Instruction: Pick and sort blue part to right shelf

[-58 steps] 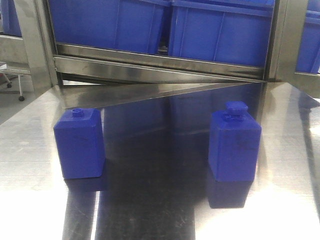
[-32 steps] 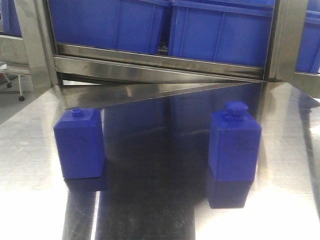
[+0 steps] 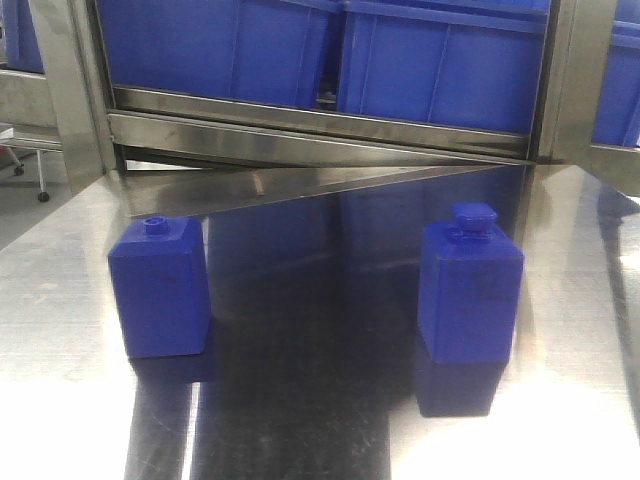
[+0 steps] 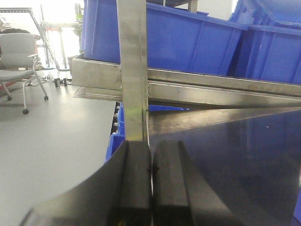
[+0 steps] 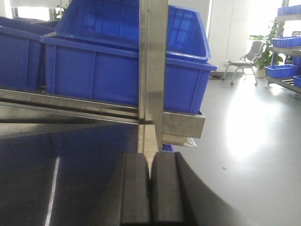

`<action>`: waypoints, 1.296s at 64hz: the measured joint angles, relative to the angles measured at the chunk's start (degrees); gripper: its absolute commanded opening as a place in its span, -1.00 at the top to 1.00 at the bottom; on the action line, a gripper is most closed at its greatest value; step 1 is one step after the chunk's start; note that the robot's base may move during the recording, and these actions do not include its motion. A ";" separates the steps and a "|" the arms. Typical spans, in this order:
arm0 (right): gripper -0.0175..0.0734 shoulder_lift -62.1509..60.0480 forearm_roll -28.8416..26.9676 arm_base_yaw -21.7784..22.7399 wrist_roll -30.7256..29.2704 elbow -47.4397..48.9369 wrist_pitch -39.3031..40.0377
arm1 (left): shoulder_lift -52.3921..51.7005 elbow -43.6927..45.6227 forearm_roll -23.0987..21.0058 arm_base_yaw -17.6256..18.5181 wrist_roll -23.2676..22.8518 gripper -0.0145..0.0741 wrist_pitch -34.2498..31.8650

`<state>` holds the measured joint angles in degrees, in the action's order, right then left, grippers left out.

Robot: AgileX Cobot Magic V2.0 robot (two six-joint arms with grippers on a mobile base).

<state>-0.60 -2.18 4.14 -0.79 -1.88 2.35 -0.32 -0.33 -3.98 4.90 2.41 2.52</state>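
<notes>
The left gripper (image 4: 150, 188) and right gripper (image 5: 150, 188) sat pinched closed and empty, the pick apparently not begun. The blue part (image 3: 470, 300) stood upright toward the right of the steel table (image 3: 60, 300), awaiting opened fingers, blue bins (image 3: 440, 60) beyond.

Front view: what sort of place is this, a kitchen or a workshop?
Likely a factory or warehouse sorting area: blue plastic bins on a steel rack, a stainless steel worktable, and more bin shelves across an open floor.
</notes>
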 measured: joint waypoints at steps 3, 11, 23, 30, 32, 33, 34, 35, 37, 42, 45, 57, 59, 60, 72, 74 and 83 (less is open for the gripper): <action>0.49 0.00 0.00 0.00 0.00 0.00 -0.27 | 0.00 0.00 0.00 0.00 0.00 0.39 0.00; 0.49 0.00 0.00 0.00 0.00 0.42 -1.70 | 0.00 0.00 0.00 0.00 0.00 0.39 0.00; 0.49 0.60 0.00 0.00 0.00 6.86 -11.11 | 0.00 0.00 0.00 0.00 0.00 0.39 0.00; 0.49 3.80 0.19 0.00 0.00 11.04 -15.37 | 0.00 0.00 0.00 0.00 0.00 0.39 0.00; 0.49 5.20 0.21 0.00 0.00 12.06 -16.29 | 0.00 0.00 0.00 0.00 0.00 0.39 0.00; 0.49 5.79 0.33 0.00 0.00 12.81 -16.93 | 0.00 0.00 0.00 0.00 0.00 0.39 0.00; 0.49 6.72 0.47 0.00 0.00 13.31 -17.34 | 0.00 0.00 0.00 0.00 0.00 0.39 0.00; 0.49 7.35 0.47 0.00 0.00 13.79 -17.66 | 0.00 0.00 0.00 0.00 0.00 0.39 0.00; 0.49 8.67 0.62 -0.10 0.00 14.89 -18.01 | 0.00 0.00 0.00 0.00 0.00 0.39 0.00; 0.49 12.39 0.62 -0.10 0.39 17.01 -18.55 | 0.00 0.00 0.00 0.00 0.00 0.39 0.00; 0.49 15.01 0.49 -0.10 1.47 18.29 -18.78 | 0.00 0.00 0.00 0.00 0.00 0.39 0.00; 0.49 22.77 0.16 -0.10 9.82 23.89 -23.38 | 0.00 0.00 0.00 0.00 0.00 0.39 0.00; 0.49 24.09 0.16 -0.10 10.99 24.83 -24.62 | 0.00 0.00 0.00 0.00 0.00 0.39 0.00; 0.49 24.86 0.16 -0.10 11.37 25.18 -25.08 | 0.00 0.00 0.00 0.00 0.00 0.39 0.00; 0.49 30.99 0.42 -0.91 13.27 28.49 -30.50 | 0.00 0.00 0.00 0.00 0.00 0.39 0.00; 0.49 32.02 0.80 -1.58 13.39 29.04 -31.48 | 0.00 0.00 0.00 0.00 0.00 0.39 0.00; 0.39 36.29 3.17 -6.36 13.62 31.63 -35.29 | 0.00 0.00 0.00 0.00 0.00 0.39 0.00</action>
<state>35.68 1.00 -2.22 12.82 29.75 -32.94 -0.32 -0.33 -3.98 4.90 2.41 2.52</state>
